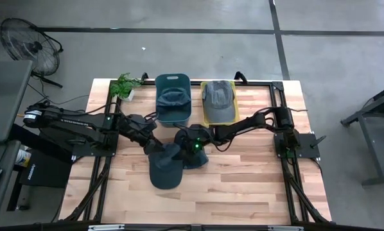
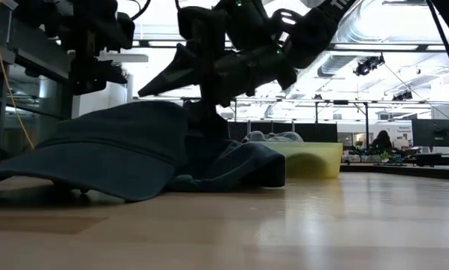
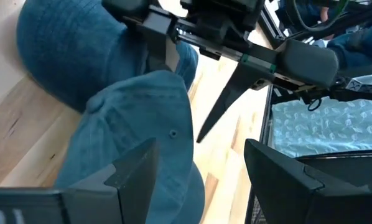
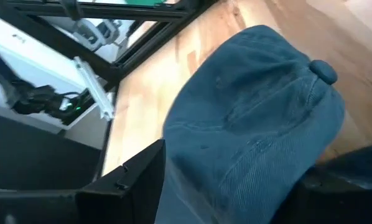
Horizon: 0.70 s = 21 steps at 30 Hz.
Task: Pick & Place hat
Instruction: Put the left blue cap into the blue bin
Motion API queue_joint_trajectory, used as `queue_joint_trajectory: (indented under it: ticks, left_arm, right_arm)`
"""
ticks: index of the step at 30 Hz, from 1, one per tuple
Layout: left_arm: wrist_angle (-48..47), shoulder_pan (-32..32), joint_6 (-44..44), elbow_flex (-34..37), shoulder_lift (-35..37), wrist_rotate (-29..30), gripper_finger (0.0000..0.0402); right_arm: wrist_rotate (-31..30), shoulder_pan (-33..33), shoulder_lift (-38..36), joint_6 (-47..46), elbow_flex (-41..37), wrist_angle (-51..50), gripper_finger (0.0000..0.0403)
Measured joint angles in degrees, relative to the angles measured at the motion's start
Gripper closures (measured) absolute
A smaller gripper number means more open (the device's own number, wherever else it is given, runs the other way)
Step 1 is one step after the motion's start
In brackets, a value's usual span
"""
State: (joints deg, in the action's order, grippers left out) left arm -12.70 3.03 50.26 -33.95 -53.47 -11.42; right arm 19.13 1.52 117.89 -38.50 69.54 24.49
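End effectors, left (image 1: 155, 149) and right (image 1: 187, 142) (fingers spread apart), seemingly touching teal hats (image 1: 168, 165) mid-table.

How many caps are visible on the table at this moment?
4. Two blue caps lie mid-table beneath both end effectors, a dark cap sits in the green bin, and a grey cap in the yellow bin.

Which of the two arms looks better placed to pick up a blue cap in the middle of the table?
Probably the right. The right claw has its open fingers on either side of one blue cap's crown. The left claw, also open, hovers higher over the caps.
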Motion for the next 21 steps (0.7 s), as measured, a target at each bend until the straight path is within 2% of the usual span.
queue_joint_trajectory:
  ticks: [6, 16, 21]
  left_arm:
    - [0.18, 0.0, -0.02, 0.0, 0.0, -0.08, 0.0167]
    - [7.06, 0.0, -0.48, 0.0, 0.0, -0.14, 0.0167]
    - [10.32, 0.0, -1.33, 0.0, 0.0, -0.11, 0.0167]
  right_arm:
    - [3.77, -0.66, 0.0, -0.32, 0.67, 0.2, 0.0238]
    - [9.38, -2.38, 0.0, -2.92, 0.66, 0.29, 0.0384]
    - [11.97, -3.43, 0.0, -5.12, 0.66, 0.39, 0.0395]
